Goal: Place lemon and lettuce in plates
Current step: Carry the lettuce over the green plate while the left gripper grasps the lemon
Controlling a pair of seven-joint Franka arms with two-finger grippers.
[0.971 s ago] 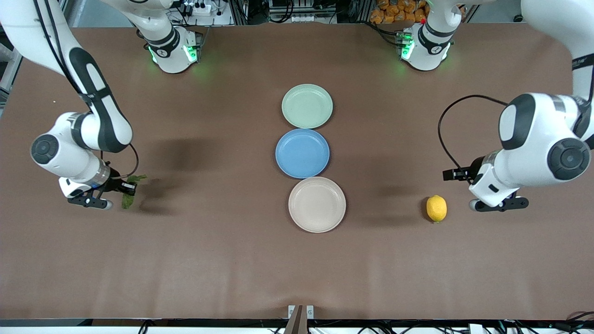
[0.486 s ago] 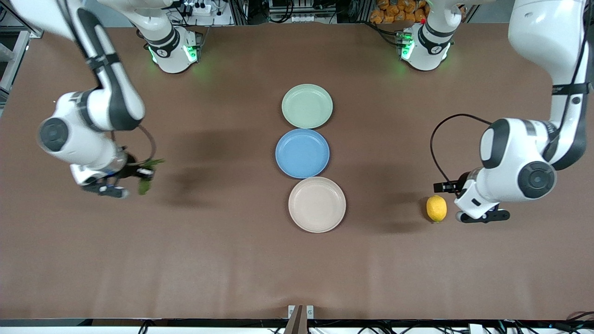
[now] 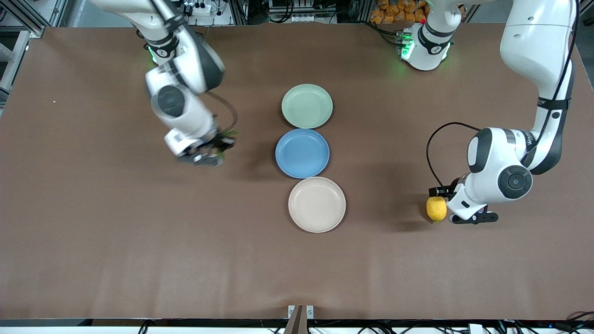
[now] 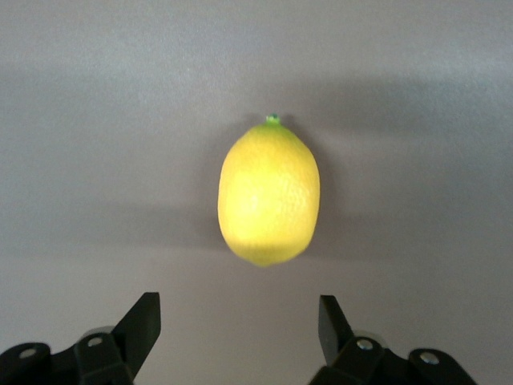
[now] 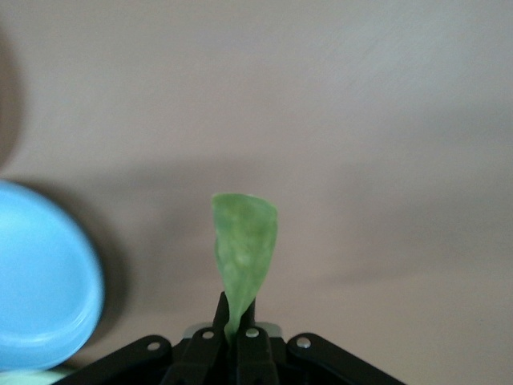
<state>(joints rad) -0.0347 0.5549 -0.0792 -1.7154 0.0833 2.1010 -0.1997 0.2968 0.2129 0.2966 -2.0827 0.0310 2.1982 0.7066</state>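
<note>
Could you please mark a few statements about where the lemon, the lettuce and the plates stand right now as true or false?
1. The right pincer is shut on the lettuce. True.
2. The lemon lies in the cream-white plate. False: it lies on the table.
3. The left pincer is open, with the lemon ahead of it. True.
4. The blue plate holds the lettuce. False: it is empty.
5. The mint green plate is empty. True.

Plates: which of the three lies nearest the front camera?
The cream plate. It lies lowest in the row, below the blue plate and the green plate.
</note>
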